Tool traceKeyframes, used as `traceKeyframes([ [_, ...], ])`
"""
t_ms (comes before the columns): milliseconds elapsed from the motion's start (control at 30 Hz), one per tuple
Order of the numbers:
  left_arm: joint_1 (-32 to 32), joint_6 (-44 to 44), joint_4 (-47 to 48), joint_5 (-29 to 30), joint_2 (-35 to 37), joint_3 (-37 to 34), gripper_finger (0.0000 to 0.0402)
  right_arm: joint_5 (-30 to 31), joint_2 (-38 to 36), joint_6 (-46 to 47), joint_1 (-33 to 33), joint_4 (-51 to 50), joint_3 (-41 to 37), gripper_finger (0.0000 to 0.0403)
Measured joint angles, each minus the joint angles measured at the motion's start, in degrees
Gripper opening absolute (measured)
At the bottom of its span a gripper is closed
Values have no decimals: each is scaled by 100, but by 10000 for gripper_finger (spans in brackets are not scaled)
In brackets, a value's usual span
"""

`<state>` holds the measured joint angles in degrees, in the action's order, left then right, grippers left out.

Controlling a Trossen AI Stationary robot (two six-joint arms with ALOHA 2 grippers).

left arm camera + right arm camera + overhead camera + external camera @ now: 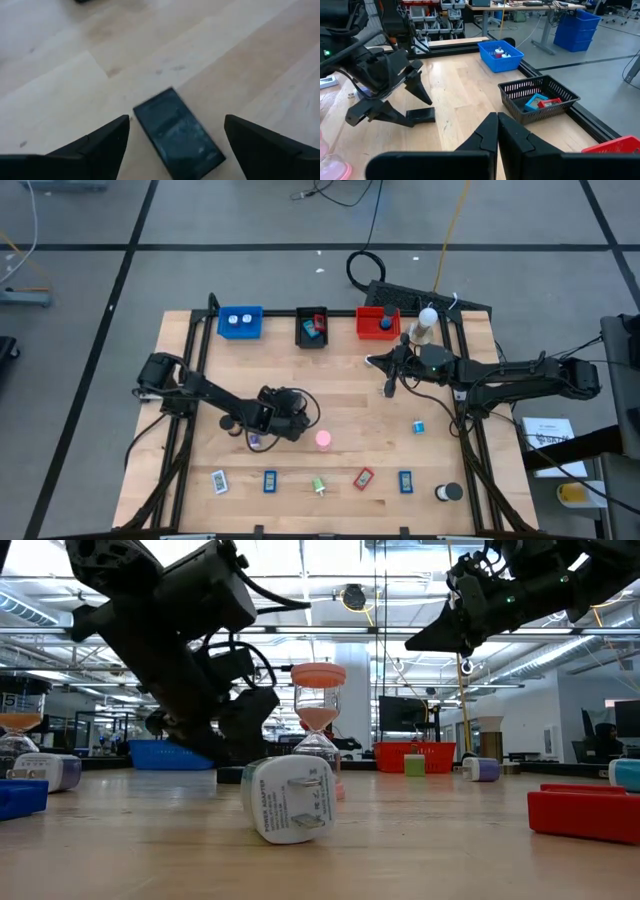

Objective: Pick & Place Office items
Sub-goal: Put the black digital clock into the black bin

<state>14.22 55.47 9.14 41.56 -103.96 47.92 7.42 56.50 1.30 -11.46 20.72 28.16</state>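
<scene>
A flat black rectangle [177, 132] lies on the wooden table, also visible in the right wrist view as the dark slab [421, 115]. My left gripper [176, 120] is open and tipped down over it, one finger on each side, with no touch showing. In the high view this gripper [292, 418] covers the rectangle. My right gripper [388, 386] hangs shut above the table's far right part with nothing in it, its fingers [490, 132] pressed together. Other office items lie along the near edge, among them a white plug [219, 480] and a red rectangle [363, 478].
Blue tray [240, 322], black basket [312, 327] and red tray [378, 323] line the far edge; a white ball-topped stand [425, 325] is beside them. A pink hourglass [323, 440] and a purple item [255, 442] stand close to my left gripper. A teal item [419, 426] lies at right.
</scene>
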Motion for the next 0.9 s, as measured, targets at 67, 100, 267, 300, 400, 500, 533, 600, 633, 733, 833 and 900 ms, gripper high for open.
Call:
traceKeyframes([
  [67,0,36,117,-143,0,0,313,0,2,2,0,-1,0,1],
  [100,0,57,177,-201,-2,0,307,0,2,2,0,-3,0,1],
  [267,4,87,476,-301,0,0,271,0,1,2,0,-1,0,1],
  [300,4,96,543,-302,0,0,262,0,2,2,0,-1,0,1],
  [400,4,52,624,-293,0,2,231,0,2,0,0,-1,0,1],
  [500,4,-113,633,-274,2,2,194,0,2,0,0,-1,0,1],
  [533,2,-199,646,-249,4,2,182,0,1,0,0,-1,0,1],
  [600,-9,-343,664,-234,24,0,163,2,2,0,0,-1,0,1],
  [633,-23,-433,712,-256,73,0,161,0,2,0,0,-1,0,1],
  [733,-163,-697,930,-237,281,-15,161,1,2,0,0,-1,0,1],
  [833,-468,-955,1079,64,686,-7,161,2,1,0,0,0,0,1],
  [900,-776,-1260,1121,197,984,-8,163,1,2,0,0,1,0,1],
])
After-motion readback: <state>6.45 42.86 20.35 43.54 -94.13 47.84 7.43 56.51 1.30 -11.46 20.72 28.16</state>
